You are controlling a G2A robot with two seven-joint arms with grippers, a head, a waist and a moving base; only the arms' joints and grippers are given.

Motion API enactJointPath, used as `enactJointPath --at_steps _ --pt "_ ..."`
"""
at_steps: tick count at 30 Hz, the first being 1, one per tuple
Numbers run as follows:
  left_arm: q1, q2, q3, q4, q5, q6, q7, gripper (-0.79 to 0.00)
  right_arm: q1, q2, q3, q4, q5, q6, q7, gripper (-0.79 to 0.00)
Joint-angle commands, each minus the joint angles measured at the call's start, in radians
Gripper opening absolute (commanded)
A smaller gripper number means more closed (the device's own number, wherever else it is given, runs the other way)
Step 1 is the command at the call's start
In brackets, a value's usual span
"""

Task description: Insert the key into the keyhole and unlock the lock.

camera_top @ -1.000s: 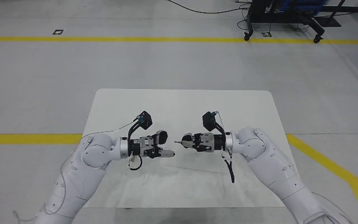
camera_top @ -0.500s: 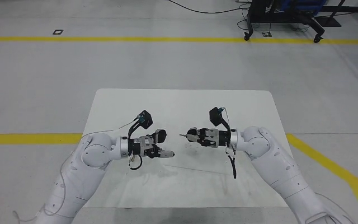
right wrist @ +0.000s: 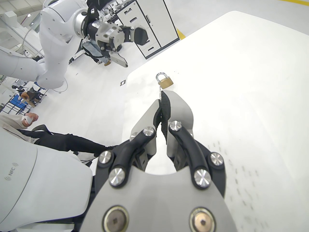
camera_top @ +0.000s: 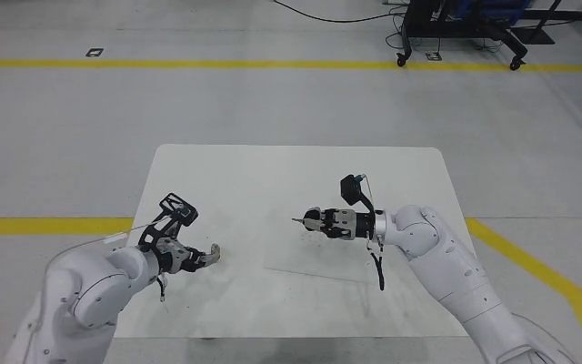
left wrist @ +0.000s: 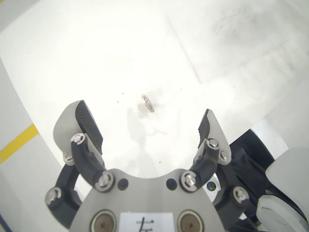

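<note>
— What did the near side look like

— The left fingers [left wrist: 88, 121] hung spread wide over the near left part of the counter [camera_top: 300, 173], holding nothing. A small metal piece [left wrist: 147, 103] lay on the counter just ahead of them, too small to name

— And further out

— The right fingers [right wrist: 179, 107] were pinched tight on the key [right wrist: 160, 92], its blade sticking out past their ends. The padlock [right wrist: 166, 82], brass body with the shackle looking shut, showed well beyond the blade's tip. It seemed to lie loose on the counter, and key and padlock weren't touching. The blade was up in the air, not at the keyhole

— So the key wasn't in

— I'd judge not, and nothing was bracing the padlock

— What could go wrong from there

— Pushing the key at an unheld padlock would likely shove it along the smooth counter or spin it, small and light as it looked. A blade arriving off-centre could skid off the brass. A side load might twist the thin key in that grip. And turning it with the body free would just rotate the whole padlock
</note>
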Motion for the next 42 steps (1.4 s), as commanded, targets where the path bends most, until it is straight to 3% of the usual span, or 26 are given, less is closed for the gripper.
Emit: enactJointPath --at_steps 1,5,8,14,26,28,30,42 --pt "-0.001 -0.001 0.043 0.005 0.033 0.032 -0.022 0.000 0.000 0.000 0.000 0.000 0.000 0.000 0.000 -0.785" --pt "-0.029 -0.005 0.121 0.051 0.071 0.061 -0.026 0.000 0.000 0.000 0.000 0.000 0.000 0.000 0.000 -0.785" --pt "-0.072 -0.009 0.182 0.102 0.137 0.084 -0.040 -0.166 0.000 0.000 0.000 0.000 0.000 0.000 0.000 -0.785" --pt "-0.155 -0.022 0.276 0.171 0.200 0.142 -0.026 -0.191 0.000 0.000 0.000 0.000 0.000 0.000 0.000 -0.785" --pt "-0.209 -0.035 0.331 0.228 0.209 0.199 -0.035 -0.440 0.000 0.000 0.000 0.000 0.000 0.000 0.000 -0.785" --pt "-0.210 -0.036 0.339 0.227 0.230 0.216 -0.039 -0.517 0.000 0.000 0.000 0.000 0.000 0.000 0.000 -0.785" --pt "-0.212 -0.037 0.343 0.227 0.233 0.221 -0.038 -0.785 0.000 0.000 0.000 0.000 0.000 0.000 0.000 -0.785" --pt "-0.206 -0.040 0.349 0.221 0.260 0.235 -0.047 -0.785 0.000 0.000 0.000 0.000 0.000 0.000 0.000 -0.785"
